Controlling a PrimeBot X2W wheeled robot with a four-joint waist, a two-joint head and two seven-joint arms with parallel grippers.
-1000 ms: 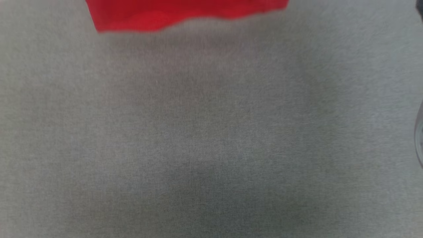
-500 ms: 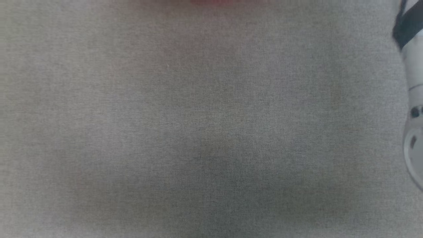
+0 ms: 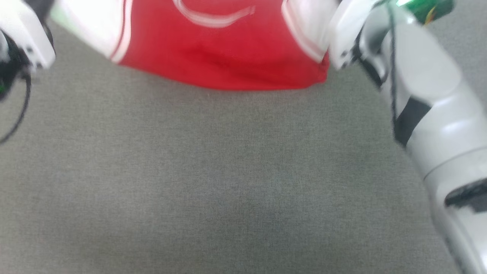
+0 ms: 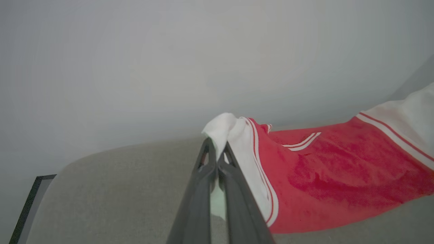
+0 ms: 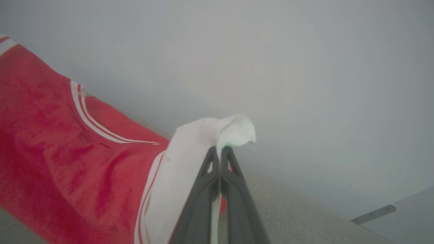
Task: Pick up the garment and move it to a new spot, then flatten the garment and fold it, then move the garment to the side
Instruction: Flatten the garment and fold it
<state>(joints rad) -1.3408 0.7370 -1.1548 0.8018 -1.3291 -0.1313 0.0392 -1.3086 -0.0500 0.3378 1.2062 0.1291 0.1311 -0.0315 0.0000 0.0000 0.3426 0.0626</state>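
The garment (image 3: 224, 57), red with white striped side panels, hangs stretched across the top of the head view, its lower hem sagging to the grey cloth surface (image 3: 228, 182). In the left wrist view my left gripper (image 4: 216, 144) is shut on a white corner of the garment (image 4: 322, 176), and the red body trails off to the right. My right gripper (image 5: 220, 150) is shut on the other white corner of the garment (image 5: 51, 152). The lettering is hidden. My pale right forearm (image 3: 418, 87) and left wrist (image 3: 23, 34) flank the cloth.
A plain pale wall stands behind the surface in both wrist views. A dark frame edge (image 4: 27, 206) lies at the surface's far left, and a grey bracket (image 5: 373, 214) at its right end. A black cable (image 3: 19, 110) loops below my left wrist.
The head picture has shifted. The garment, almost gone from the top edge half a second ago, now shows much larger, with both arms in view at its sides.
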